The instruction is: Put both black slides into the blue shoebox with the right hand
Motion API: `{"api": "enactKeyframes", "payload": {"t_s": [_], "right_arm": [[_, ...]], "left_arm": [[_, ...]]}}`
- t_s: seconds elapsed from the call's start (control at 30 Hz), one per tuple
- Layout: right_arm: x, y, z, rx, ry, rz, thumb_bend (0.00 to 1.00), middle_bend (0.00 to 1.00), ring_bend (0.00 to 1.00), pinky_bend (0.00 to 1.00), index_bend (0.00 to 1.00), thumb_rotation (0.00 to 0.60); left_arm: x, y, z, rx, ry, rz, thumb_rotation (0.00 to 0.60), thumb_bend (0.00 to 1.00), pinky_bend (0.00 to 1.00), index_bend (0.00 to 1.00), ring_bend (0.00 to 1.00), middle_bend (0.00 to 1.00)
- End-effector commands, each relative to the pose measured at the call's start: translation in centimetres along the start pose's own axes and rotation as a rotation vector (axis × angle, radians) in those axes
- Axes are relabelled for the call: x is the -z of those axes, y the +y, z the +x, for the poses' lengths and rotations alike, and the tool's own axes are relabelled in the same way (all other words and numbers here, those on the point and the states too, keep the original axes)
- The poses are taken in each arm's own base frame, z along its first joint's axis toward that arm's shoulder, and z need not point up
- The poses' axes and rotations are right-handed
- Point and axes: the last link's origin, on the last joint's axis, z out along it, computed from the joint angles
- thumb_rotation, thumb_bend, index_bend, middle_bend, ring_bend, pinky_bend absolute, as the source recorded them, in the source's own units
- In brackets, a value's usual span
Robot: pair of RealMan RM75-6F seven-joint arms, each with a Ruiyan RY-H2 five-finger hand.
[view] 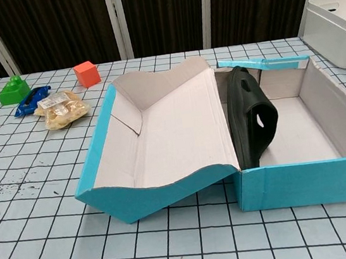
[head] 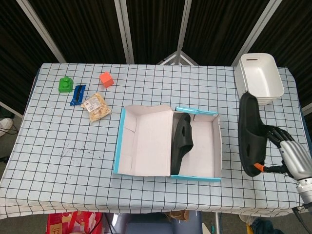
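The blue shoebox (head: 217, 146) lies open mid-table, its lid (head: 141, 141) folded out to the left. One black slide (head: 181, 139) stands on edge inside, leaning against the box's left wall; the chest view shows this slide (view: 251, 116) against the lid hinge. The second black slide (head: 251, 134) is to the right of the box, gripped along its right side by my right hand (head: 282, 146); whether it touches the table is unclear. The chest view shows neither that slide nor the right hand. My left hand appears in no view.
Stacked white bins (head: 258, 75) sit at the back right, just behind the held slide. At the back left are a green block (head: 65, 84), a blue packet (head: 77, 94), a snack bag (head: 96, 107) and an orange cube (head: 106, 79).
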Motion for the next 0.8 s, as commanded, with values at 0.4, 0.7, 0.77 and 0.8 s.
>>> {"api": "enactKeyframes", "payload": {"t_s": [0.4,0.7,0.77,0.8], "right_arm": [[-5.9,-11.5,-7.8,-0.188,-0.005,0.149,0.32,0.17,0.21,0.30,0.60,0.600],[-8.9,-12.6,-12.4,-0.181,-0.015,0.074,0.32,0.21,0.27,0.35,0.60,0.600],[-9.2,-12.6,-13.3,-0.175,-0.023,0.060,0.32,0.21,0.27,0.35,0.60,0.600],[-9.3,-12.6,-13.7,-0.173,-0.028,0.054,0.32,0.21,0.27,0.35,0.60,0.600]], "left_arm": [[-0.5,-1.0,0.5,0.034,-0.007,0.016,0.600,0.37,0.03,0.01,0.00,0.00],[-0.9,-1.5,0.4,0.056,-0.028,0.019,0.600,0.37,0.03,0.01,0.00,0.00],[-1.0,-1.6,0.4,0.059,-0.030,0.023,0.600,0.37,0.03,0.01,0.00,0.00],[-1.1,-1.7,0.4,0.059,-0.031,0.024,0.600,0.37,0.03,0.01,0.00,0.00]]}}
